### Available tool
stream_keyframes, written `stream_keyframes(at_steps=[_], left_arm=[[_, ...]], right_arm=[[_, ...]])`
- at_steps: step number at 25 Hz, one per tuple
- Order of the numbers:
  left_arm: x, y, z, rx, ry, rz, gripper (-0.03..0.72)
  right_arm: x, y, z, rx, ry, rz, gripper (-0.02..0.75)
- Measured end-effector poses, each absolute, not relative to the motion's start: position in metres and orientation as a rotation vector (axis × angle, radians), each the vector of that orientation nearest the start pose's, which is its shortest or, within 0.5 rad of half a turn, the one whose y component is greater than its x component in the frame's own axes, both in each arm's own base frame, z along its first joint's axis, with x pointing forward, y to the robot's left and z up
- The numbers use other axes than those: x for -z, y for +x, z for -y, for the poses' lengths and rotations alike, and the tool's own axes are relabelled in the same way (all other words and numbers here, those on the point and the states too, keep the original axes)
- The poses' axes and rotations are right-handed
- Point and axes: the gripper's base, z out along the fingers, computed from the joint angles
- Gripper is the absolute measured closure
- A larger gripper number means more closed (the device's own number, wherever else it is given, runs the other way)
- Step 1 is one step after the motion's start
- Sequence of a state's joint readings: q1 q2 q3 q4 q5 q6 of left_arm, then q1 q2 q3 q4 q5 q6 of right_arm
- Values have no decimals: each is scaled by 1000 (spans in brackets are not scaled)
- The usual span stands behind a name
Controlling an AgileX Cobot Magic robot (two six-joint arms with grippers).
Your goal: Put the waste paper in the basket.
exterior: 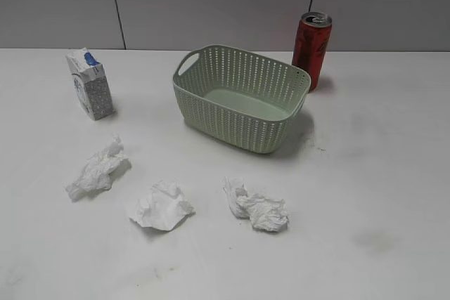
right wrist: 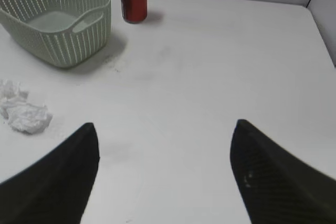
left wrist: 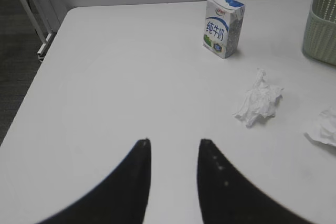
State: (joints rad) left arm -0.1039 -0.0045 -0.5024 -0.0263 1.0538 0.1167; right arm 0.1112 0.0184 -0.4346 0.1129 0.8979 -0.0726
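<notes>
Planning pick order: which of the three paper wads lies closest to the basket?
The right-hand wad, lying just in front of the basket. The middle wad and left wad lie farther left, toward the carton.

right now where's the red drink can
In the exterior view the red drink can stands upright at the back right of the white table, just behind the sage-green perforated plastic basket's right corner.

Only the fingers of the robot's two grippers showed, and only in the wrist views. The left gripper [left wrist: 174,141] carried two matte black fingers, broad at the base and curving up to narrow, slightly blunt tips; faint pale specks dotted the inner edge of its right-hand finger [left wrist: 220,167]. The right gripper [right wrist: 165,124] had similar black, fin-shaped fingers, the right-hand finger [right wrist: 273,177] showing a fine woven texture.
</notes>
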Motion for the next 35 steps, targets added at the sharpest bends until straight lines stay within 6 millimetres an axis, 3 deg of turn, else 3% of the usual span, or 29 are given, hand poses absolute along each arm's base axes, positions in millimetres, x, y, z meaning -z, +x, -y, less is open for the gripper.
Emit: stream_keyframes(at_steps=[10,19,22,25,27,35], left_arm=[[-278,-6,1,23,225,-2018,452],[-278,-6,1,23,225,-2018,431],[-278,-6,2,26,225,-2018,336],[-279,-6,3,46,226,-2017,146],[-279,-6,4,58,226,-2017,62],[-279,-6,4,67,226,-2017,48]], right_arm=[[-288,33,-10,-154,-141,-1868,150],[-282,73,-18,-161,-201,-2034,150],[-279,89,-24,-216,-236,-2111,150],[-275,107,-30,-276,-256,-2192,150],[-273,118,-34,-307,-268,-2236,150],[-261,177,-48,-427,-320,-2487,150]])
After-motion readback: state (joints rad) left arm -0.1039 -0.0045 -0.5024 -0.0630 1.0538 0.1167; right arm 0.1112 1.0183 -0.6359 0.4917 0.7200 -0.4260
